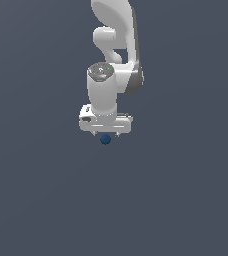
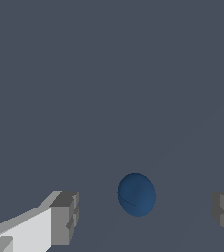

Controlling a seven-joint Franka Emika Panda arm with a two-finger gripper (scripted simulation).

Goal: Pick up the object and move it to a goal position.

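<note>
In the wrist view, the gripper [image 2: 143, 211] stands released: its two grey fingertips [image 2: 65, 216] sit wide apart, one on each side of the frame, with open space between them. The ball [image 2: 136, 194], small, dark blue and smooth, lies between the two fingertips, touching neither. It sits nearer the middle of the gap than either side, with somewhat more room toward one fingertip than the other.

The step in hand is judged to be the grasp. To do it well, the gripper should be centred on the ball before closing, so that both pads meet it at once and do not push it sideways. The pads should come level with the ball's widest part; a round, smooth body is likely to slip out if it is pinched above or below that line. Closing should be slow and even.

In the exterior view, the gripper [image 1: 105, 134] hangs under the white arm [image 1: 113, 60], pointing down, and the ball [image 1: 105, 139] shows just below its body. The plain grey surface [image 1: 186, 200] lies beyond. No goal marker is visible in either view.

No brand, label or writing can be read anywhere.
</note>
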